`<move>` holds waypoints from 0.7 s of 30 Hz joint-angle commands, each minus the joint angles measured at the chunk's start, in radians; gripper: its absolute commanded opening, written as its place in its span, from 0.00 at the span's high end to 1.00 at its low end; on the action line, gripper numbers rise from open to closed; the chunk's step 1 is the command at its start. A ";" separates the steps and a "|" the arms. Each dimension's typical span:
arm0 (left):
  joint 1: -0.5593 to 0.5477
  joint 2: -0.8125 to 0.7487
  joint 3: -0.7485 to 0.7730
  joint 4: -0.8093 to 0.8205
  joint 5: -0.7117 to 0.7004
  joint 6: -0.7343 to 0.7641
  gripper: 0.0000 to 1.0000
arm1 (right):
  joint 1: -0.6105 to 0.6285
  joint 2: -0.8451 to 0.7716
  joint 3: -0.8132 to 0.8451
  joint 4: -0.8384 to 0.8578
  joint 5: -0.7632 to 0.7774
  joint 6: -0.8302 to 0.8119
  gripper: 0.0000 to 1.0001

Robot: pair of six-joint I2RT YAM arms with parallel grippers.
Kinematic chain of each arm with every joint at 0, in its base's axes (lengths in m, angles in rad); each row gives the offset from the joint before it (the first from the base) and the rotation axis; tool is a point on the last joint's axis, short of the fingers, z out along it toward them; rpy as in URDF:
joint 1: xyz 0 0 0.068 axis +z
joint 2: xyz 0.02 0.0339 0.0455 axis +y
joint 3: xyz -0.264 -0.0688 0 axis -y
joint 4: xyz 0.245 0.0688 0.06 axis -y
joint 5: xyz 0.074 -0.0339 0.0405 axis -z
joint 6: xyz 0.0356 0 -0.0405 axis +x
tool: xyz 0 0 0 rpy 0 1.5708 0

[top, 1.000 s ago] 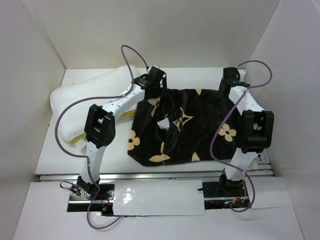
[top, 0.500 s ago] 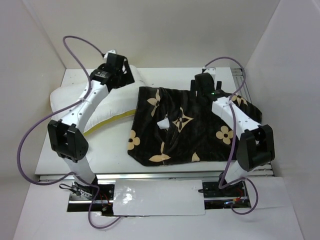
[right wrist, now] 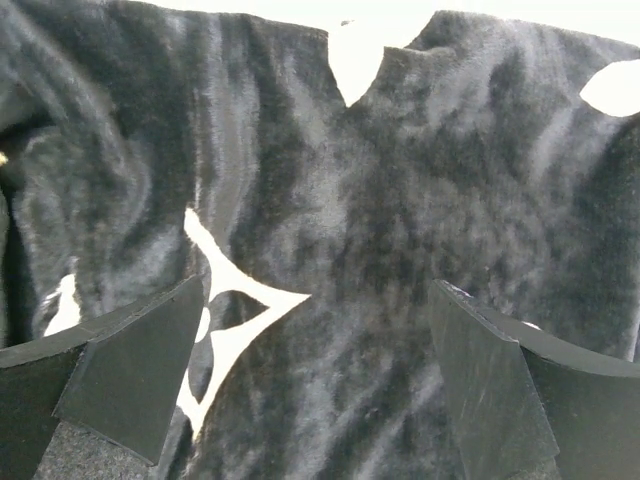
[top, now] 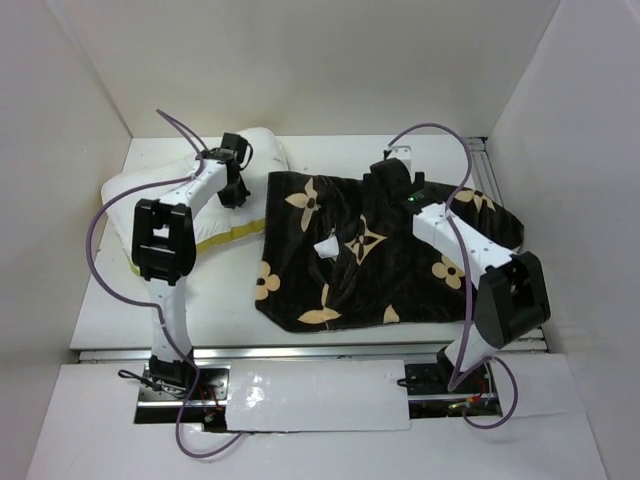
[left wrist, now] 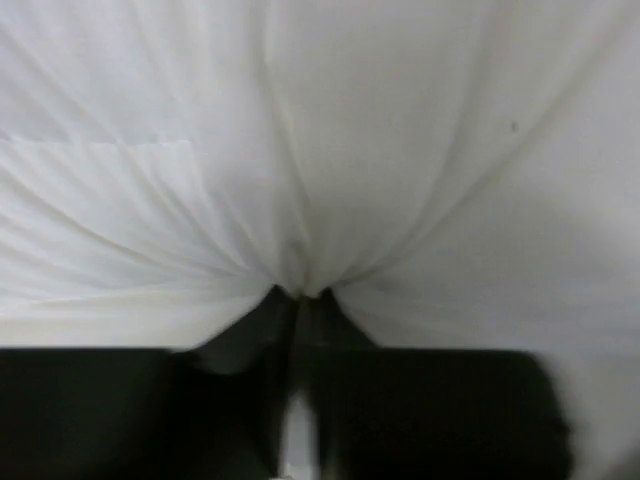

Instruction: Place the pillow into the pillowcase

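The white pillow (top: 155, 190) lies at the back left of the table, its yellow trim along the near edge. My left gripper (top: 236, 192) sits at the pillow's right end and is shut on a pinch of its white cover (left wrist: 300, 150), which gathers into folds at the closed tips. The dark plush pillowcase (top: 380, 270) with tan flower and star prints is spread over the middle and right. My right gripper (top: 380, 185) hovers open over the pillowcase's far edge; its fingers (right wrist: 150, 360) stand wide apart above the black plush (right wrist: 340, 250) with nothing between them.
White walls close in the table on the left, back and right. A small white tag (top: 325, 246) sticks up from the pillowcase's middle. The table's near edge (top: 300, 350) runs just ahead of both arm bases.
The left gripper has drawn back to the pillow's right end and closed on its cover. The right arm has shifted slightly left over the pillowcase's far edge, still open.
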State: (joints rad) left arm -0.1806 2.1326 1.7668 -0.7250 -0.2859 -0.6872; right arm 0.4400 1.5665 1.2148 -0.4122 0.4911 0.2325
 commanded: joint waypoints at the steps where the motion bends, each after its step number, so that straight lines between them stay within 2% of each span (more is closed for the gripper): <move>1: 0.016 0.070 -0.064 0.024 0.088 -0.015 0.94 | 0.017 -0.098 -0.030 0.013 0.050 0.031 0.00; 2: 0.027 0.070 -0.090 0.024 0.099 -0.029 1.00 | 0.017 -0.112 -0.031 0.013 0.050 0.031 0.00; 4: 0.047 0.011 -0.206 0.051 0.062 -0.040 1.00 | 0.017 -0.155 -0.055 0.013 0.060 0.031 0.00; 6: 0.082 -0.115 -0.312 0.052 -0.023 -0.058 1.00 | 0.017 -0.189 -0.055 0.013 0.060 0.031 0.00; 7: 0.098 -0.159 -0.335 0.001 -0.124 -0.089 1.00 | 0.017 -0.198 -0.064 0.013 0.047 0.031 0.00; 11: 0.200 -0.351 -0.397 -0.106 -0.287 -0.138 1.00 | 0.026 -0.220 -0.090 0.032 0.012 0.031 0.00; 13: 0.263 -0.442 -0.434 -0.156 -0.302 -0.150 1.00 | 0.035 -0.220 -0.103 0.042 0.000 0.031 0.00; 14: 0.279 -0.468 -0.446 -0.156 -0.286 -0.109 1.00 | 0.036 -0.220 -0.115 0.053 -0.015 0.031 0.00; 18: 0.300 -0.553 -0.466 -0.145 -0.274 -0.107 1.00 | 0.063 -0.174 -0.101 0.043 -0.026 0.031 0.00; 19: 0.300 -0.562 -0.466 -0.145 -0.253 -0.107 0.95 | 0.063 -0.163 -0.101 0.042 -0.014 0.031 0.00; 21: 0.282 -0.577 -0.443 -0.145 -0.204 -0.094 0.74 | 0.091 -0.135 -0.077 0.017 0.000 0.031 0.00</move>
State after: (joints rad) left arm 0.0940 1.6070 1.2869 -0.8783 -0.3794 -0.7914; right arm 0.4999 1.4052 1.1053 -0.4042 0.4782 0.2562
